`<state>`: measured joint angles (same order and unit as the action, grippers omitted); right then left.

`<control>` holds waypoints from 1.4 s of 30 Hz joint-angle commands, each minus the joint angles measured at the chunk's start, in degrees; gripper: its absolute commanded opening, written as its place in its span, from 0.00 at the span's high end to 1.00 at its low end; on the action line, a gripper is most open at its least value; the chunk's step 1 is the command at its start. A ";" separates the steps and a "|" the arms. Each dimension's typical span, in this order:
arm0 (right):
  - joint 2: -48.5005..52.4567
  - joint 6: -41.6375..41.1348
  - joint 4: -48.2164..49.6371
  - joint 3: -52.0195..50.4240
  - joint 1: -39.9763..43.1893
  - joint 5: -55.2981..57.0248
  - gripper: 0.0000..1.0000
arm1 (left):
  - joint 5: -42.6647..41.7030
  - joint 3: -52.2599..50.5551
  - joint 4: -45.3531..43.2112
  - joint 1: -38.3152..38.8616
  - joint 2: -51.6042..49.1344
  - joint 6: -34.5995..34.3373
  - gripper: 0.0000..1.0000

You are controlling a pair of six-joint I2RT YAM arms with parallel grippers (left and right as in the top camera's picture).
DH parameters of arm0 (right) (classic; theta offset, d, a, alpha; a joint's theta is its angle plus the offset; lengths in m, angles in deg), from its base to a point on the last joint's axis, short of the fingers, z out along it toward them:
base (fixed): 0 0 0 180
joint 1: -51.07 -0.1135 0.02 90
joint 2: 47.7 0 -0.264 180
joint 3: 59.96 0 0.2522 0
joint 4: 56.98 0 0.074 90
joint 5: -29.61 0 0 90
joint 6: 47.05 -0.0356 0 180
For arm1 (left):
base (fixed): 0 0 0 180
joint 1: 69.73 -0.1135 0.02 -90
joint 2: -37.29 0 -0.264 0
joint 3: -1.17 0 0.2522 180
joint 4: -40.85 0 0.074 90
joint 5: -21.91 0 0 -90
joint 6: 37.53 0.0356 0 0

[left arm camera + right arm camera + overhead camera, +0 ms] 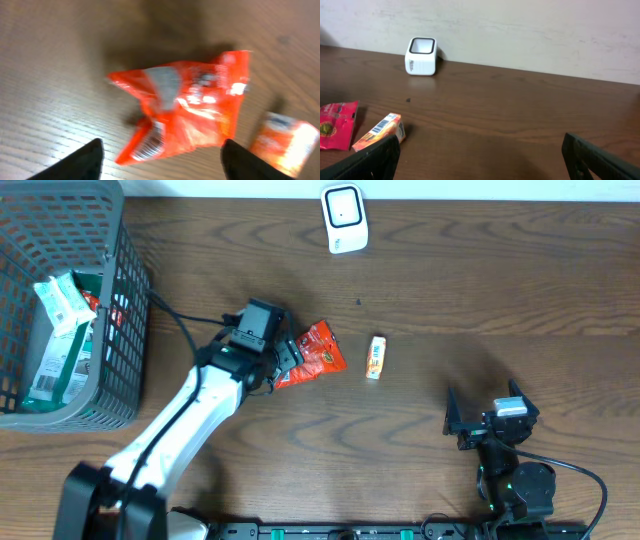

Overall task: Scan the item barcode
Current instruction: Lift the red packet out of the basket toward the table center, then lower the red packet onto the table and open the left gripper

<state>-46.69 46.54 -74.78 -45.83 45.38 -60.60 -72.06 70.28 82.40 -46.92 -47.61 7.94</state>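
Scan not yet done: the red packet [318, 352] is lying on the table at centre frame, well apart from the scanner [343, 218] at upper centre.
The left gripper [286, 360] is hovering at the packet's left end, jaws spread and gripping nothing; the right gripper [487, 417] is idling at lower right, jaws spread.

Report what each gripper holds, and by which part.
Nothing is held. The left gripper stands open over the crinkled red-orange snack packet; the right gripper is open and empty.
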 commanded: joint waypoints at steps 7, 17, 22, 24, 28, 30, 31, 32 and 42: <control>-0.26 0.31 -0.24 -0.04 0.09 0.35 0.01 | -2.89 1.11 -0.44 0.13 1.70 8.63 0.93; -0.26 0.31 -0.24 -0.04 0.09 0.35 0.01 | -2.91 0.57 -0.09 0.13 -11.65 8.74 0.92; -0.26 0.31 -0.24 -0.04 0.09 0.35 0.01 | -0.66 0.59 3.37 0.07 -13.62 8.76 0.92; -0.26 0.31 -0.24 -0.04 0.09 0.33 0.01 | 0.15 0.79 4.28 0.02 -12.85 9.01 0.93; -0.26 0.31 -0.24 -0.04 0.09 0.33 0.01 | 0.15 1.95 4.94 0.02 -6.62 10.95 0.92; -0.26 0.31 -0.24 -0.04 0.09 0.35 0.01 | 0.17 1.97 4.68 0.02 -2.54 10.91 0.91; -0.26 0.31 -0.24 -0.04 0.09 0.33 0.01 | 0.37 1.97 4.46 0.02 -0.96 10.86 0.91; -0.26 0.31 -0.24 -0.04 0.09 0.33 0.01 | 0.39 1.97 4.24 0.02 0.46 10.86 0.91; -0.26 0.31 -0.24 -0.04 0.09 0.35 0.01 | 1.92 -0.46 0.87 0.02 -1.49 10.84 0.91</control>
<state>-46.69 46.54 -74.78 -45.83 45.38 -60.60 -72.14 71.33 84.08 -46.77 -45.77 18.03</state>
